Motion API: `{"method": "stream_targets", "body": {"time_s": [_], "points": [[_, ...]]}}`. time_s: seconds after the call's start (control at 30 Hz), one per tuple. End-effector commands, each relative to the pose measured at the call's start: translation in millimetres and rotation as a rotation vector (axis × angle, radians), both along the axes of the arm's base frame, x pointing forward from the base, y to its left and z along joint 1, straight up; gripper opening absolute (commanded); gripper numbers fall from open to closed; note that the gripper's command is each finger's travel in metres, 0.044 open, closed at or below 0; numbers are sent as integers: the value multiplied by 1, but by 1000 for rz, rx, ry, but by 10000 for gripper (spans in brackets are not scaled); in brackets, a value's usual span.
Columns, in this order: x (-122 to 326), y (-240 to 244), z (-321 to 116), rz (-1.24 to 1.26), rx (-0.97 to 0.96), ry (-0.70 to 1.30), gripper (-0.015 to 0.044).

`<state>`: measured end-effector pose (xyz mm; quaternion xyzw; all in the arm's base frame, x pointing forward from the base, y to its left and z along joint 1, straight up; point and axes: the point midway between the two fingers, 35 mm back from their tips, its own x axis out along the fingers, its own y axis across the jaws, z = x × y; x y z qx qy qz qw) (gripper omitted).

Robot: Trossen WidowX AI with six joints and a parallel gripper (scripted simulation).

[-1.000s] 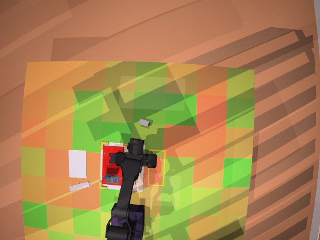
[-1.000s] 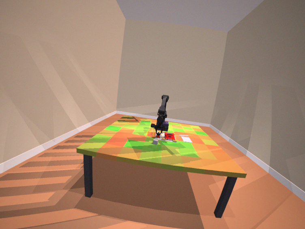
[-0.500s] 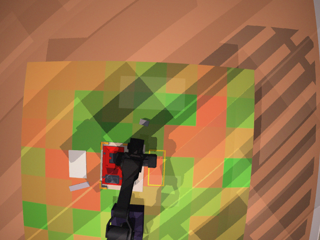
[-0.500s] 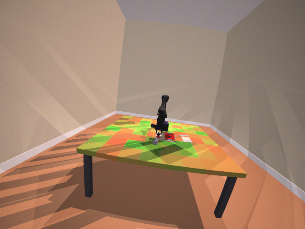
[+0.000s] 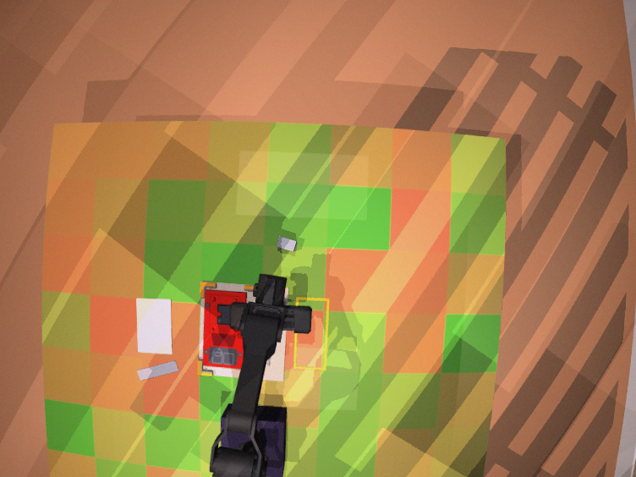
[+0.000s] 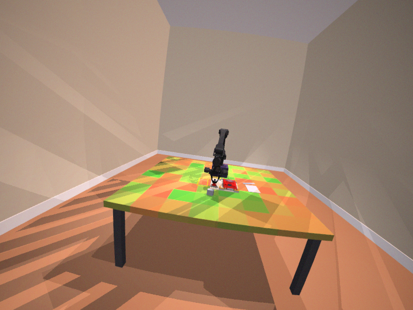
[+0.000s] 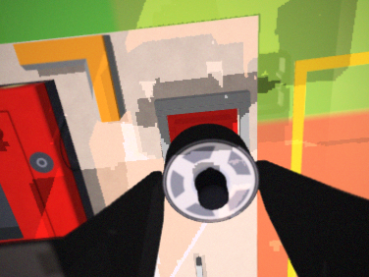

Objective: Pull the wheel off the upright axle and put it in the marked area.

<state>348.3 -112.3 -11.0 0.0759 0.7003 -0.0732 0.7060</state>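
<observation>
The wheel (image 7: 235, 177), a black tyre with a pale spoked face, sits between the fingers in the wrist view. My gripper (image 7: 208, 175) (image 6: 214, 181) is shut on it, one finger at each side. The dark tip of the axle (image 7: 213, 197) shows through the hub; its lower part is hidden. Below is a red base (image 7: 201, 120) in a grey surround on the pale board. I cannot tell how far up the axle the wheel is. The marked area, a yellow outline (image 5: 326, 333) (image 7: 298, 103), lies just right of the board in the top view.
The pale board (image 5: 274, 367) (image 7: 186, 51) also bears a red panel (image 5: 209, 328) (image 7: 22, 172) and orange corner brackets (image 7: 100, 74). A small grey block (image 5: 286, 243) (image 6: 210, 192) stands beyond it. A white sheet (image 5: 154, 326) (image 6: 252, 188) and a grey bar (image 5: 157, 370) lie to its left in the top view.
</observation>
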Motion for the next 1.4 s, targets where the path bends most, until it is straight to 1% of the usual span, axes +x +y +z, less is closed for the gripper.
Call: {"method": "stream_targets", "body": {"time_s": [0.0,1.37], "points": [[-1,0,15,3,-4,-10,0],[-2,1,29,4,-6,-12,0]]}}
